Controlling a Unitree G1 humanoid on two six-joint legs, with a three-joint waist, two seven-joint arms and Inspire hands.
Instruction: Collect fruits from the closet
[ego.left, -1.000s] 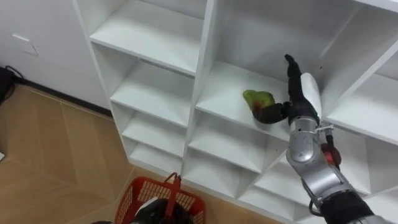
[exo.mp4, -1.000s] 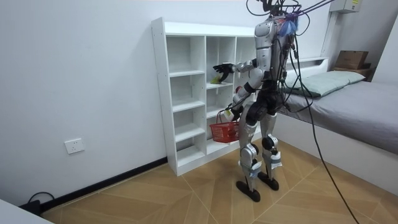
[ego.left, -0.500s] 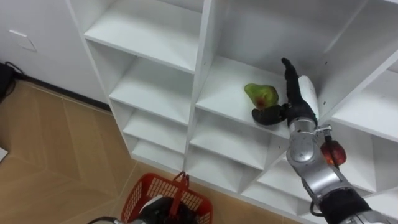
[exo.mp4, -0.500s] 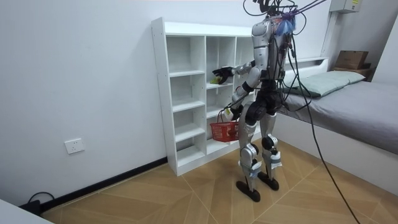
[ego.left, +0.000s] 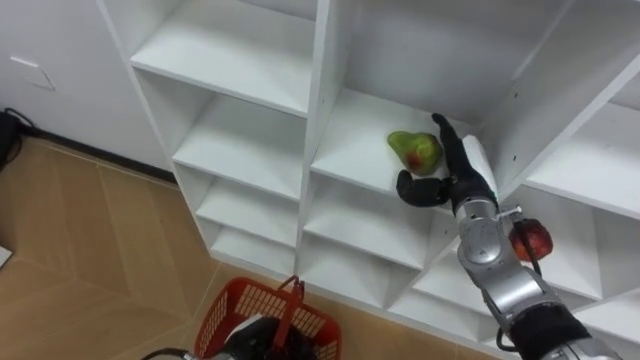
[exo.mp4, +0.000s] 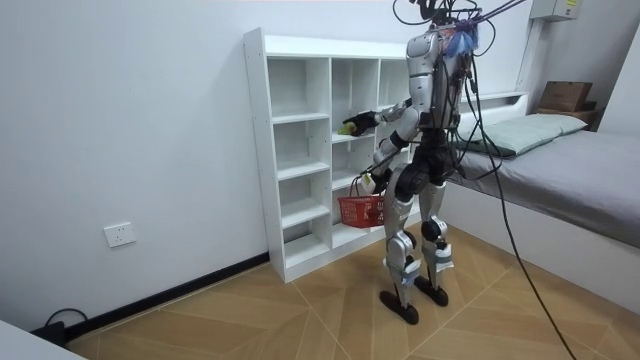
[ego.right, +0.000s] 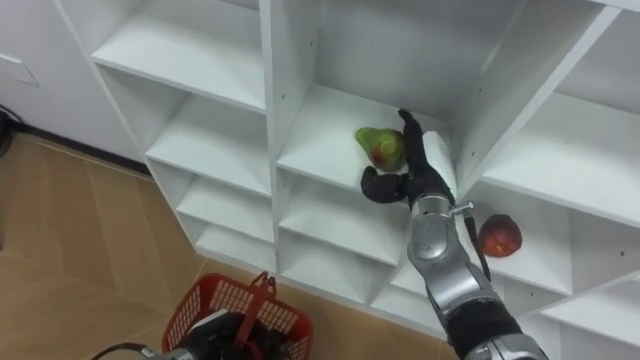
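A green pear (ego.left: 415, 150) with a reddish patch lies on a middle shelf of the white closet (ego.left: 320, 120). My right hand (ego.left: 455, 170) is inside that compartment, open: its straight fingers lie along the pear's right side and its thumb spreads out in front of and below the fruit. One shelf lower and to the right sits a red fruit (ego.left: 531, 241), partly behind my forearm. A red basket (ego.left: 230, 315) hangs low in front of the closet, and in the room view my left hand (exo.mp4: 368, 183) is shut on its handle.
I stand close before the closet (exo.mp4: 300, 150), whose other compartments in view are bare. Wooden floor (ego.left: 80, 260) spreads to the left, with a wall socket (exo.mp4: 118, 235) low on the wall. A bed (exo.mp4: 560, 160) stands behind me at the room view's right.
My right hand has come down in the compartment, from above the pear to right beside it, thumb now under its front. The view has shifted slightly.
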